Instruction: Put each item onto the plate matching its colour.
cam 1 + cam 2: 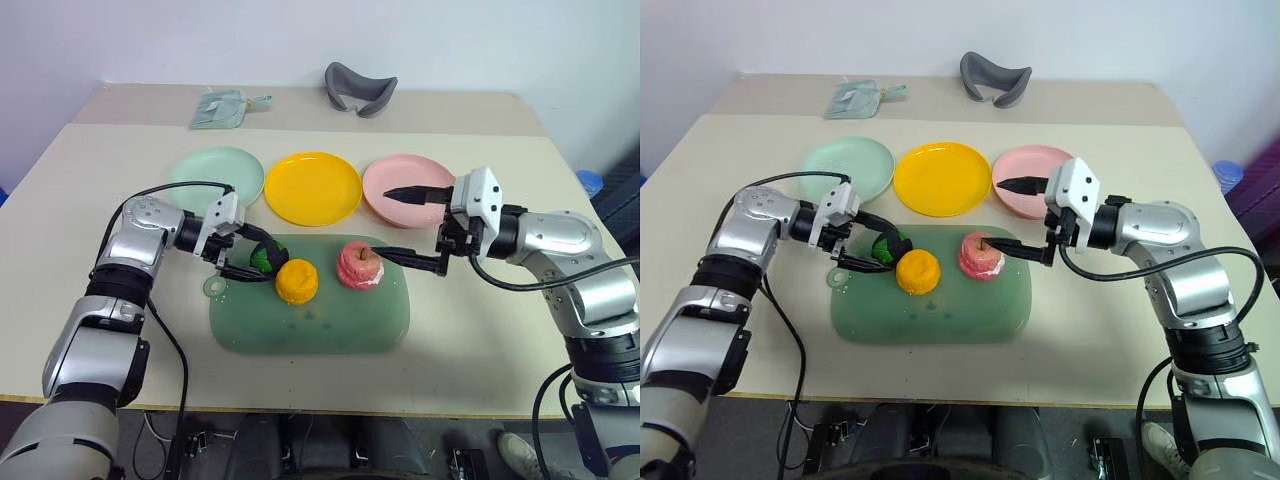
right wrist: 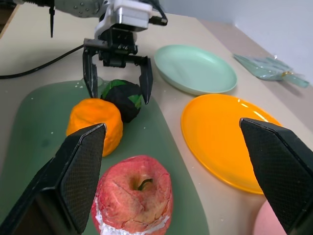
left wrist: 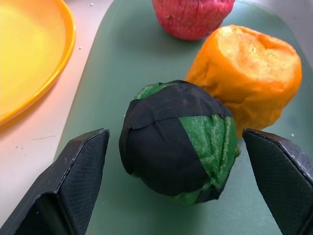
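Left gripper (image 1: 252,256) is starting to close, fingers straddling the green-black ball (image 1: 266,257) on the green tray (image 1: 310,315), apparently not touching yet. Right gripper (image 1: 403,226) is hovering wide open around the pink-red apple (image 1: 359,265). Orange piece (image 1: 296,281) is lying between both. Mint plate (image 1: 216,177), yellow plate (image 1: 312,187), pink plate (image 1: 403,185) are sitting behind the tray.

we cannot see all of the dark green-black ball (image 1: 266,257) from the head view, since the left gripper's black fingers (image 1: 262,237) cover part of it. the round pink plastic plate (image 2: 270,221) is cut off at a corner. the small mint green thing (image 1: 221,109) on the far table is too small to tell.
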